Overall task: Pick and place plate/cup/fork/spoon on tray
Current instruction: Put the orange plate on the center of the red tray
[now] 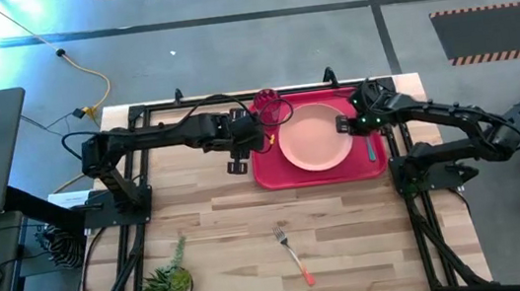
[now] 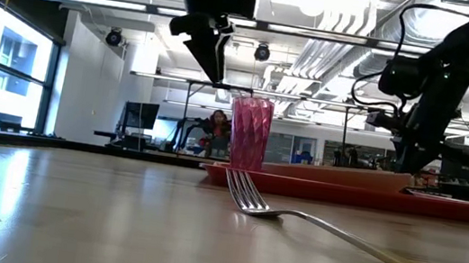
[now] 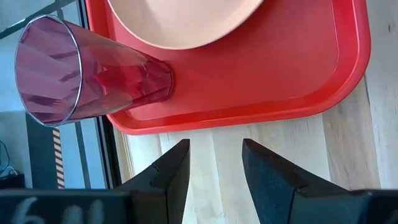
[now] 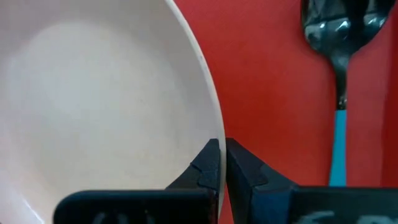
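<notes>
The red tray (image 1: 268, 169) lies at the table's far middle. The peach-pink plate (image 1: 316, 137) lies in it. The dark red cup (image 1: 272, 109) stands upright on its base in the tray's far left corner, and the teal-handled spoon (image 1: 371, 144) lies along the tray's right side. The orange-handled fork (image 1: 294, 253) lies flat on the table near the front. My left gripper (image 1: 243, 147) is open and empty over the table beside the tray's left rim, near the cup (image 3: 93, 71). My right gripper (image 1: 350, 124) is shut on the plate's right rim. My right gripper pinches the plate's rim (image 4: 208, 134) on its right side, one finger on the inner face and one on the outer. The fingers come from above, slanting in from the table's right. The plate (image 2: 338, 174) rests on the tray, its held side seeming slightly raised.
A small potted plant (image 1: 167, 281) stands at the table's near left corner. The spoon (image 4: 339, 37) lies on the tray just right of my right gripper. Bare wood stretches between the tray and the fork (image 2: 314, 219).
</notes>
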{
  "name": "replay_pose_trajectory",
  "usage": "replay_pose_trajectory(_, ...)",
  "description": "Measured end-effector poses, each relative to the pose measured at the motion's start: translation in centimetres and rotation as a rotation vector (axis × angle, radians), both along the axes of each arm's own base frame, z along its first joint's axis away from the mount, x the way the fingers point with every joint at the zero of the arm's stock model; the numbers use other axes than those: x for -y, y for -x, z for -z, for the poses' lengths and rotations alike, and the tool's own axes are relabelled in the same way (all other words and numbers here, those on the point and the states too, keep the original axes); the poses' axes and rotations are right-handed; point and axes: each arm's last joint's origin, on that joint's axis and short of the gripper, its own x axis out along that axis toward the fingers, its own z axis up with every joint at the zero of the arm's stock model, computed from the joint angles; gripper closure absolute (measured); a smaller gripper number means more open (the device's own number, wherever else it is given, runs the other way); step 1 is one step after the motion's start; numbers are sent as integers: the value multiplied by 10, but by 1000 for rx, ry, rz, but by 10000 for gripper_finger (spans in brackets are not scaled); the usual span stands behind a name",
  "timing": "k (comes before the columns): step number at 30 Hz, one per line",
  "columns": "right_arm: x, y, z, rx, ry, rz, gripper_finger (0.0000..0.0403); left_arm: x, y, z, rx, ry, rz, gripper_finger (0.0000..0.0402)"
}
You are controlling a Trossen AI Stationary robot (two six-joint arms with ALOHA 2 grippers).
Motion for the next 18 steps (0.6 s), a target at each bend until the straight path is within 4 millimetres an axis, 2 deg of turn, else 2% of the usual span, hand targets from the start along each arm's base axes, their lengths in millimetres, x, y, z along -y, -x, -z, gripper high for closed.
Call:
replay_pose_trajectory(14, -1, 0, 0, -17, -3, 22, 402, 0, 0, 0, -1, 0, 0, 266)
replay_pose_trajectory(18, -2, 0, 1, -21, -8, 22, 390, 0, 0, 0, -1, 0, -1, 266)
